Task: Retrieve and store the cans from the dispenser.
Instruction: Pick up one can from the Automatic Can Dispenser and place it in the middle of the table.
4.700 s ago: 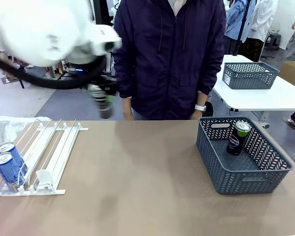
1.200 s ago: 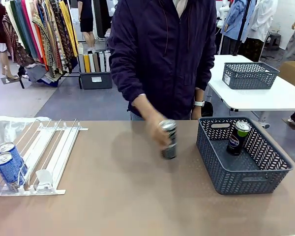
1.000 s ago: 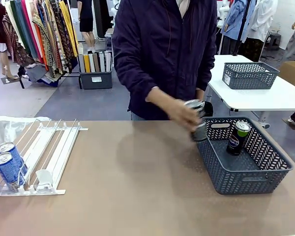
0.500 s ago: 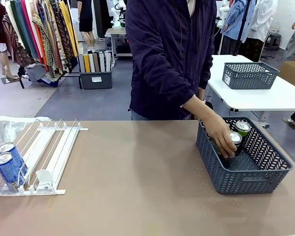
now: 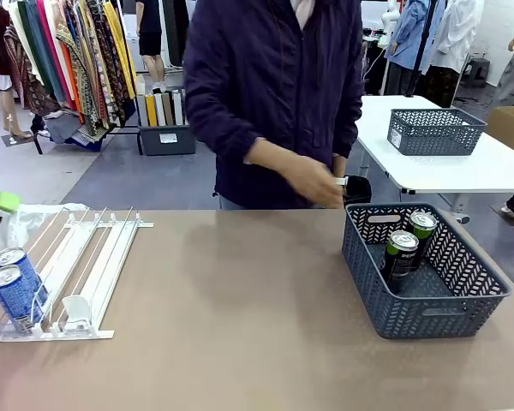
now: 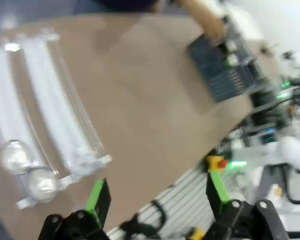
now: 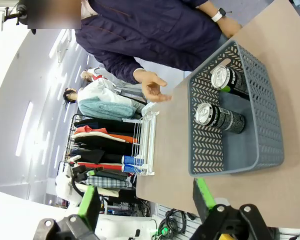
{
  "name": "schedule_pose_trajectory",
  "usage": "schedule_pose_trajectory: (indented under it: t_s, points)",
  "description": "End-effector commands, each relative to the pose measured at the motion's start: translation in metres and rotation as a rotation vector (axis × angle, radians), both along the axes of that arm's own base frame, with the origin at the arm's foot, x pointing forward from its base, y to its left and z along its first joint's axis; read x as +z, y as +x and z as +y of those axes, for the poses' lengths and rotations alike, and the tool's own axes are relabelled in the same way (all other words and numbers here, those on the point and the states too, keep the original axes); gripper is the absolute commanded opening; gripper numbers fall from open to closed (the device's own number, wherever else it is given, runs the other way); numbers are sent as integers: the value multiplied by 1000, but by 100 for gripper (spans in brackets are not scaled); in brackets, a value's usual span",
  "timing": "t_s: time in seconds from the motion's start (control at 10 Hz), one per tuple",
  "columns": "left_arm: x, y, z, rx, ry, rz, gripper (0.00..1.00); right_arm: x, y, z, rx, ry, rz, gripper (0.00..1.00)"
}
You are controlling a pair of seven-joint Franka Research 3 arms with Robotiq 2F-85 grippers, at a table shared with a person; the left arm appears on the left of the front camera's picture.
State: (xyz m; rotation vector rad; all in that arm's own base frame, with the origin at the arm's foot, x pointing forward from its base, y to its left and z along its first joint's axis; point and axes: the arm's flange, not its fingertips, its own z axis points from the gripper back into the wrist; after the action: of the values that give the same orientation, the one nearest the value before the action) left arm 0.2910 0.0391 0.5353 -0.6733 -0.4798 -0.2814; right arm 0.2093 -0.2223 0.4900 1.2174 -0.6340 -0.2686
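Observation:
The white wire dispenser [image 5: 103, 257] lies at the table's left, with two blue cans [image 5: 15, 293] upright at its near end. Two black cans [image 5: 400, 254] with green markings stand in the grey basket [image 5: 428, 304] on the right. My left gripper [image 6: 157, 192] hangs open high over the table's near edge, with the dispenser [image 6: 45, 100] and two can tops [image 6: 39, 182] below it, all blurred. One green pad [image 5: 0, 202] of it pokes in at the front view's left edge. My right gripper [image 7: 145, 197] is open and empty, well short of the basket [image 7: 270, 150].
The person stands at the far side with one hand [image 5: 313, 181] raised above the table edge near the basket. A crumpled clear bag [image 5: 13, 224] lies behind the dispenser. Another table with a grey basket [image 5: 434, 131] stands behind on the right.
The person carried a black can across, set it in the basket beside the first and drew the hand back. My left gripper's green pad has come in at the left edge.

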Motion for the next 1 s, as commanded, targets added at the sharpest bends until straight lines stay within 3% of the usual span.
schedule_pose_trajectory:
  t_s: [0.0, 0.1, 0.3, 0.4, 0.5, 0.6, 0.9]
  points:
    - [-7, 4, 7, 146, 578, 58, 100, 3, 1, -1, 5, 4, -36, 100]
    - [-15, 2, 5, 207, 699, 73, 100, 3, 1, -1, 5, 4, -36, 100]
    - [-26, 4, -4, 282, 797, 140, 100, 3, 1, -1, 5, 4, -36, 100]
    - [-26, 3, -6, 324, 799, 209, 100, 3, 1, -1, 5, 4, -36, 100]
    - [-25, 12, -5, 309, 671, 264, 100, 3, 1, -1, 5, 4, -36, 100]
    - [-4, 19, 8, 267, 762, 79, 100, 3, 1, -1, 5, 4, -36, 100]
    - [-4, 19, 8, 267, 762, 79, 100, 3, 1, -1, 5, 4, -36, 100]
